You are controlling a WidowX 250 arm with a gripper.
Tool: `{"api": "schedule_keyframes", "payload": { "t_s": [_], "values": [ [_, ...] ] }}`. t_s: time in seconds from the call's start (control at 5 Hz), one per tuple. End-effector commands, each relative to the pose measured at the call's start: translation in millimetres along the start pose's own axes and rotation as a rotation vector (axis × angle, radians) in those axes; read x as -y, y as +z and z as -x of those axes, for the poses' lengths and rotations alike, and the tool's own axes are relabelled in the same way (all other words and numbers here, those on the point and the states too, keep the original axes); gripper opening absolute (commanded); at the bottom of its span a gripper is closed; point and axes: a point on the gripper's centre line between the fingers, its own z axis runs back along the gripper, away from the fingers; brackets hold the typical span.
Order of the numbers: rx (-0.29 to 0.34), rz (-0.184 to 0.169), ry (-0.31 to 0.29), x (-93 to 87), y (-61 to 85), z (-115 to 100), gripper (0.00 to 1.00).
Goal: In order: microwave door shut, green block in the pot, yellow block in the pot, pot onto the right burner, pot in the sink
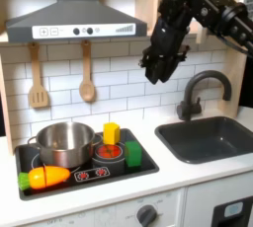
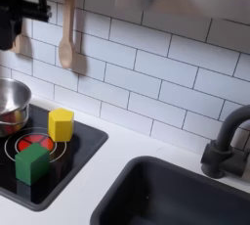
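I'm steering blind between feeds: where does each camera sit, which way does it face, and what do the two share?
First exterior view: in front of the toy kitchen, facing the tiled wall; takes in the pot, carrot, sink, faucet; the arm with its gripper hangs above the counter.
Second exterior view: closer, higher, angled down at stove and sink; a dark blurred part of the arm at the second exterior view's upper left.
Shared: green block, yellow block, pot, spoon, faucet.
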Motion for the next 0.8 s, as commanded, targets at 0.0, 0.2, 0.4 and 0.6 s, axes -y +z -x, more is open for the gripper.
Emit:
{"api": "schedule_keyframes", "payload": {
  "t_s": [0.0,0.2,0.4,0.6],
  "values": [
    [-0.048,0.04,-0.033,22.1,4.3,25,1.0],
    [-0.069,0.082,-0.072,41.6,6.4,37,1.0],
    [-0.082,0.112,-0.124,61.1,10.8,48,1.0],
    [-0.089,0.156,-0.179,82.4,13.2,57,1.0]
  ]
}}
